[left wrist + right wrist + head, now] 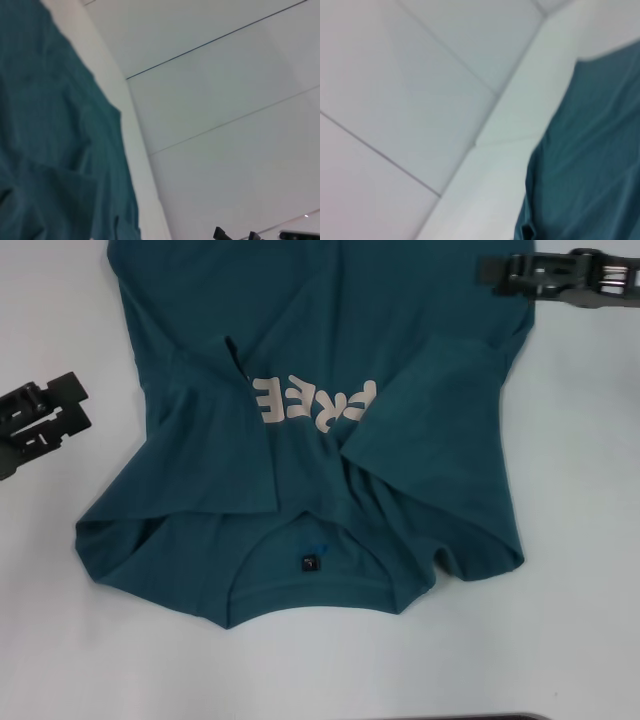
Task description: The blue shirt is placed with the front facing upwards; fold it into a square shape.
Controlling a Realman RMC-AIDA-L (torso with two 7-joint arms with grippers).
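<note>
Blue shirt (400, 360) half-folded on the white table (580, 540), both grippers off it.

You see the shirt lying mid-table, collar and dark neck tag (311, 563) at the near edge, both sleeves folded inward over the chest so the pale lettering (315, 405) is partly covered. Your left gripper (40, 420) hovers over bare table just left of the shirt; your right gripper (560, 275) sits at the far right by the shirt's edge. The left one is open; you cannot tell whether the right one is open or closed. The tabletop is plain white, with pale panels beyond it.
</note>
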